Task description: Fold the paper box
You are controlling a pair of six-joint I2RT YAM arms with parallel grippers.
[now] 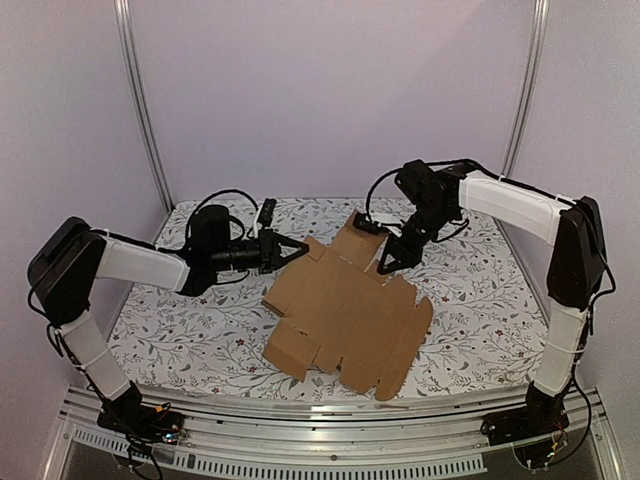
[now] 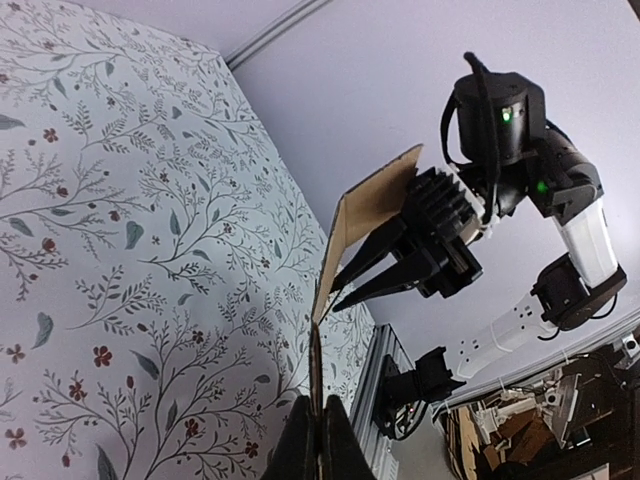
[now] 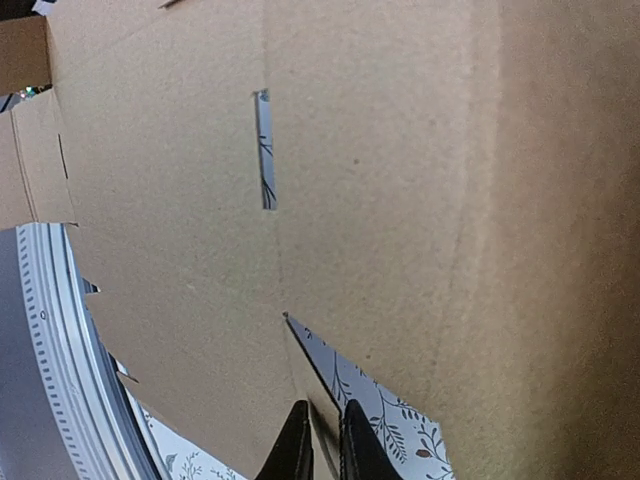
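One box [image 1: 345, 315], a flat sheet, is held up over mid-table [image 1: 190, 330], far flap raised; two claws; left claw [image 1: 302, 248] pinches its left edge tight; right claw [image 1: 384, 268], nearly closed, straddles the flap; contact unclear from above.

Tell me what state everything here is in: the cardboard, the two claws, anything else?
paper box: unfolded, held up off the table, tilted.
far flap: raised off the table.
left gripper: shut on the paper box's far-left corner.
right gripper: nearly closed around the raised flap's edge, as far as the views show.
tablecloth: spread flat under the sheet.
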